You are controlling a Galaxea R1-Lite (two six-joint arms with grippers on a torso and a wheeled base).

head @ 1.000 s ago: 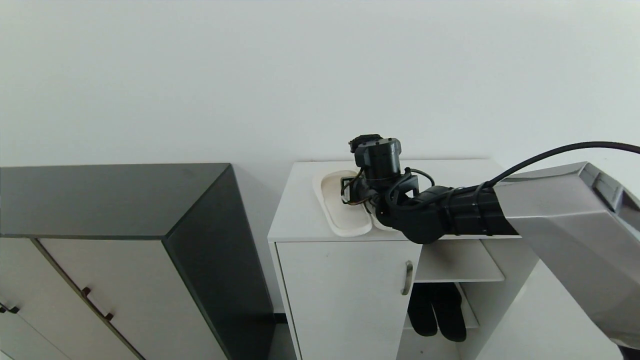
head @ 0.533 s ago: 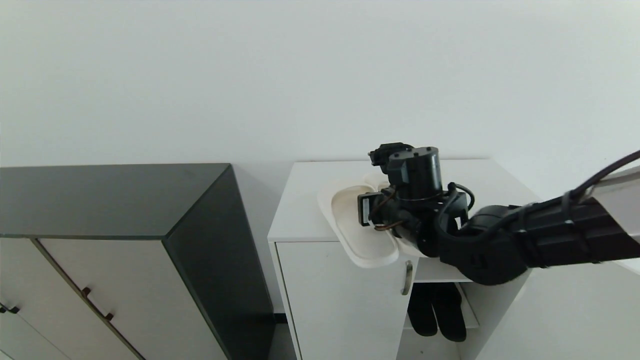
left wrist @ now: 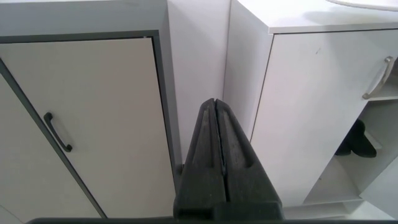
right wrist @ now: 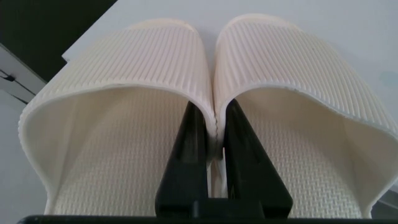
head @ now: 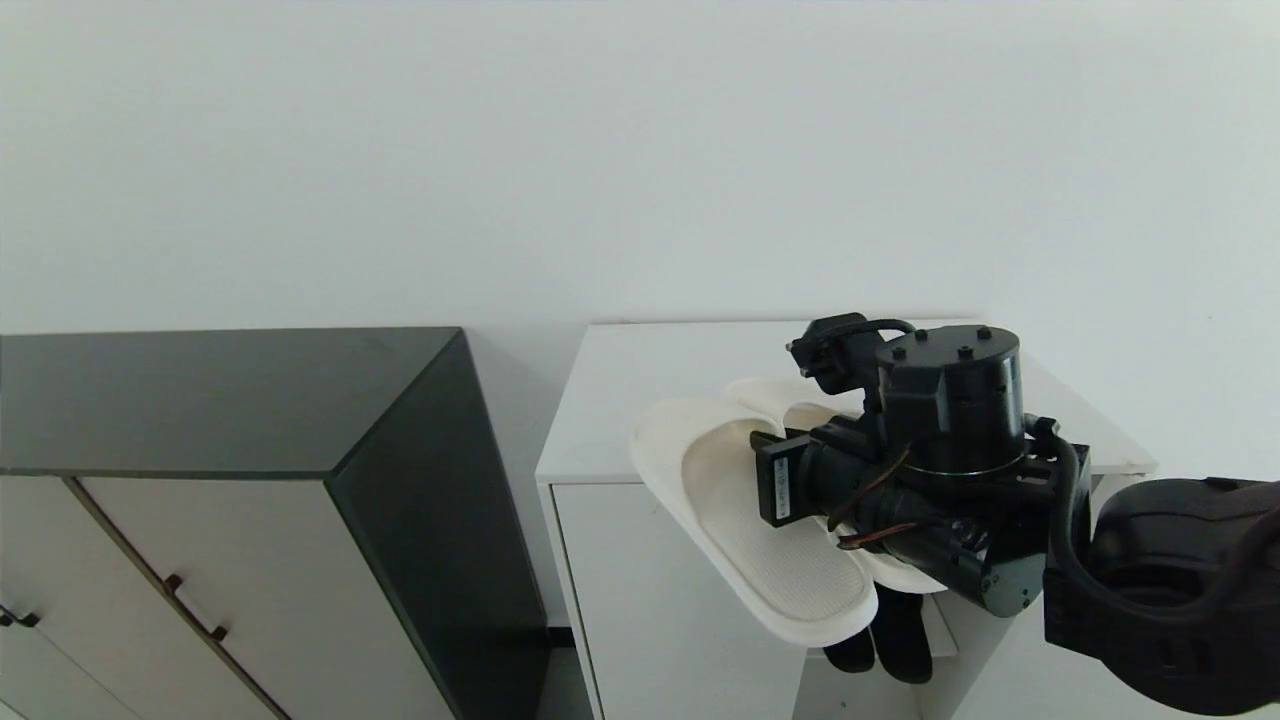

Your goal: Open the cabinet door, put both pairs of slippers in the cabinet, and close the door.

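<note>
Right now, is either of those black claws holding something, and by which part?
The right gripper pinches the pair of cream ribbed slippers by their touching inner strap edges. The left gripper holds nothing.

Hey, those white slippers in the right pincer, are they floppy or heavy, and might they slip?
Probably light: the right pincer holds both white slippers by their adjoining strap edges alone. Likely fairly stiff: they jut out past the grip without drooping. They might swing or slip, since that pinch is narrow.

bright, even, soft light; faint shadows; sharp focus
</note>
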